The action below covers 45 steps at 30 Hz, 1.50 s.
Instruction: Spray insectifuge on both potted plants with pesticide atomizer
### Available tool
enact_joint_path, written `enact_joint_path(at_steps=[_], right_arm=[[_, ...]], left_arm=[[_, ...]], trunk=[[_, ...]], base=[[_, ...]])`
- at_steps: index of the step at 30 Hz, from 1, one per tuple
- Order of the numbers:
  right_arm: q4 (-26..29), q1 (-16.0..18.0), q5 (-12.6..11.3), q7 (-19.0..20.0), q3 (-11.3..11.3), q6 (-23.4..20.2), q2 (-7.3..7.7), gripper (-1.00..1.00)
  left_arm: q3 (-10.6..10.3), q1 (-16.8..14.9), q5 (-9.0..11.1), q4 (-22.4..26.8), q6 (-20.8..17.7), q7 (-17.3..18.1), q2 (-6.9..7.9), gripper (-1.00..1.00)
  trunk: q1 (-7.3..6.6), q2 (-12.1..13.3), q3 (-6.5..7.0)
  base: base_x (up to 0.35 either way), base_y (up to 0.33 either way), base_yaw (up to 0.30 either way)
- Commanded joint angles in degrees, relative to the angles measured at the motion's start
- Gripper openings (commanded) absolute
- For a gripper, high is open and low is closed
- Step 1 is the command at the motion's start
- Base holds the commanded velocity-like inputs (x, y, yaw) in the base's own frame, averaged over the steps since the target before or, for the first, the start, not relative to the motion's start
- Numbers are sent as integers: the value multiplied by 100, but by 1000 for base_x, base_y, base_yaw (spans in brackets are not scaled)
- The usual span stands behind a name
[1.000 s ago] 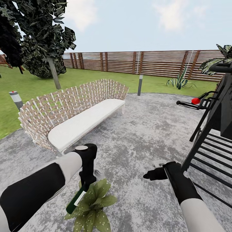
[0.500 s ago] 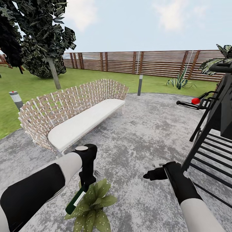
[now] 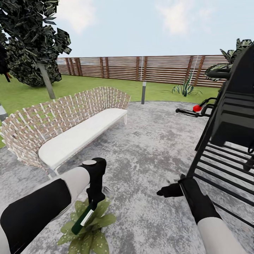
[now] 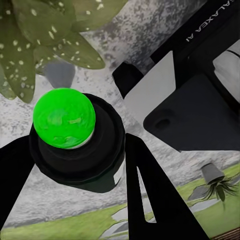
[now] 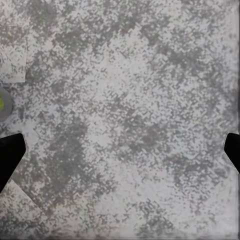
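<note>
**Pesticide atomizer held over a potted plant, camera swung since 0.5 s ago**

Head view: pesticide atomizer (image 3: 83,218) hangs from your left gripper (image 3: 94,201), dark green body tilted down-left, white label facing you. It sits over the potted plant (image 3: 85,231), whose speckled leaves spread on the paved patio (image 3: 148,148) right beneath the bottle. Vs 0.5 s ago the whole pic has shifted: woven bench (image 3: 67,123), fence (image 3: 141,68) and grey lamp post (image 3: 143,92) all slid left, black grill rack (image 3: 229,141) looms larger at right. That's camera motion, not the things. Both arms sit at the same spots in frame; plant drifted a bit left under the bottle. Left fingers are clamped on the atomizer's upper part. Your right gripper (image 3: 165,191) hovers low over bare paving beside the rack; its finger gap can't be read from here.

Left wrist view: bottle's round dark top with a bright green dot (image 4: 64,117) sits between the two black fingers (image 4: 150,200), pinched tight w/ no slack visible. Spotted leaves (image 4: 55,40) lie just beyond the bottle. A 2nd small potted plant (image 4: 216,181) shows far off at the lawn's edge.

Right wrist view: mottled grey paving (image 5: 125,125) below. Black fingertips (image 5: 9,155) peek in at opposite edges, spread wide, holding nothing, touching nothing.
</note>
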State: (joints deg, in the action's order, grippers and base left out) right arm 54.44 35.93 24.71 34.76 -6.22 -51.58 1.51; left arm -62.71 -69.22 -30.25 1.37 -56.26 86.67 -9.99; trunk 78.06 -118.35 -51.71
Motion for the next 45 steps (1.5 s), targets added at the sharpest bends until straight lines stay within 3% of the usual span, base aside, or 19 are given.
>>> enact_joint_path(at_steps=[1, 28, 31, 33, 35, 38, 45], right_arm=[[6, 3, 60, 58, -9, -10, -1, 100], [6, 2, 60, 58, -8, -10, -1, 100], [6, 5, 60, 58, -9, -10, -1, 100], [6, 3, 60, 58, -10, -10, -1, 100], [6, 4, 60, 58, -11, -10, -1, 100], [6, 5, 60, 58, -11, -10, -1, 100], [6, 3, 60, 58, -10, -10, -1, 100]], left_arm=[[10, -3, -60, 4, -60, 52, -1, -100], [-12, 9, -76, -12, -60, 52, -1, -100], [-13, 111, -423, -14, -60, 52, -1, -100], [-10, 152, -893, -14, -60, 52, -1, -100], [-5, 166, -1185, -14, -60, 52, -1, -100], [2, 171, -1310, -11, -60, 52, -1, -100], [26, 172, -1343, 4, -60, 52, -1, -100]], trunk=[[-1, -2, -5], [-1, -2, -5], [-1, -2, -5], [-1, -2, -5], [-1, -2, -5], [-1, -2, -5], [-1, -2, -5]], base=[[-6, -84, -27], [-89, -28, -1], [0, 0, 0], [0, 0, 0], [0, 0, 0], [0, 0, 0], [0, 0, 0]])
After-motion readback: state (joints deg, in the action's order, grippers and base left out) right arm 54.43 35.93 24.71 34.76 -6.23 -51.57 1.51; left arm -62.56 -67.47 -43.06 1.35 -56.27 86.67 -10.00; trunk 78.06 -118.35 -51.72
